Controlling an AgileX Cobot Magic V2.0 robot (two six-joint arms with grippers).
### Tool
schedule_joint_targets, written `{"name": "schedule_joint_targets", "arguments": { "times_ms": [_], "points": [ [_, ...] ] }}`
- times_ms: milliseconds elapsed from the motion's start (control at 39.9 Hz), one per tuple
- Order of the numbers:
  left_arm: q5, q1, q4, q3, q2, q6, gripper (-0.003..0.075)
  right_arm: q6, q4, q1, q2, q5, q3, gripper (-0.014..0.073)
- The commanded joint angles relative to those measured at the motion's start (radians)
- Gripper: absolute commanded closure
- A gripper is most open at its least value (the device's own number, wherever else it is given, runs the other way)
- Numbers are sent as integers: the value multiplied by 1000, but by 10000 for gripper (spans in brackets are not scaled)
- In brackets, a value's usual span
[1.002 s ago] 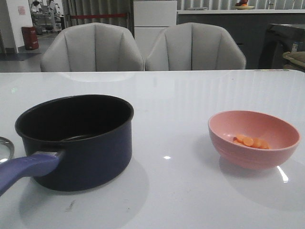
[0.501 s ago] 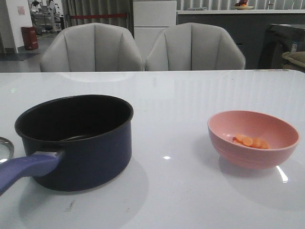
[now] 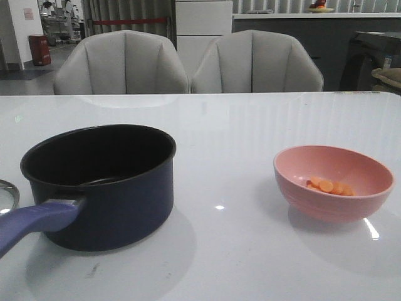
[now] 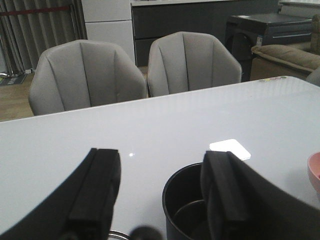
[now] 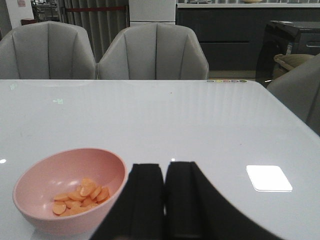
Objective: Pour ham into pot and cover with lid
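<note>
In the front view we saw the pot (image 3: pixel 100 185) standing upright at lower left on the white table (image 3: pixel 250 125), its black inside bare and its blue-purple handle (image 3: pixel 34 222) running off toward the lower left corner. A sliver of the lid (image 3: pixel 7 191) showed at the left edge, just beside the pot. At right, well apart from the pot, sat a pink bowl (image 3: pixel 334 182) with the ham (image 3: pixel 329 186) lying in its bottom. Two grey chairs (image 3: pixel 188 63) stood behind the table. No arm appeared here.

In the left wrist view we found the left gripper (image 4: pixel 162 195) spread wide with nothing between its fingers (image 4: pixel 97 190). The pot (image 4: pixel 182 207) sat low in the frame, partly behind one finger, and a pink edge of the bowl (image 4: pixel 315 175) showed at far right.

In the right wrist view the right gripper (image 5: pixel 164 200) had its fingers pressed together, pinching nothing. The bowl (image 5: pixel 70 192) lay at lower left, the ham slices (image 5: pixel 82 195) heaped in it.
</note>
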Motion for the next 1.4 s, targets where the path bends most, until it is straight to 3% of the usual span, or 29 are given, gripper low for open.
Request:
{"name": "schedule_joint_targets", "arguments": {
  "times_ms": [0,326,476,752,1002,1128,1228,1378],
  "points": [
    [-89,-9,-19,30,-69,-10,325,-1,-12,-4,-19,-76,11,442],
    [-137,-9,-18,156,-196,-10,325,42,37,-2,-19,-235,4,442],
    [-139,-9,-18,158,-196,-10,325,41,36,-2,45,-171,-78,442],
    [-149,-9,-18,158,-196,-10,325,41,14,-2,433,-29,-307,442],
    [-155,-9,0,161,-196,-10,325,69,58,-2,643,-76,-322,442],
    [-155,-9,0,161,-196,-10,325,67,60,-2,692,31,-378,433],
    [-155,-9,0,161,-196,-10,325,51,58,-2,752,139,-457,345],
    [-153,-9,0,161,-196,-10,325,47,60,-2,867,286,-609,99]
  ]
}}
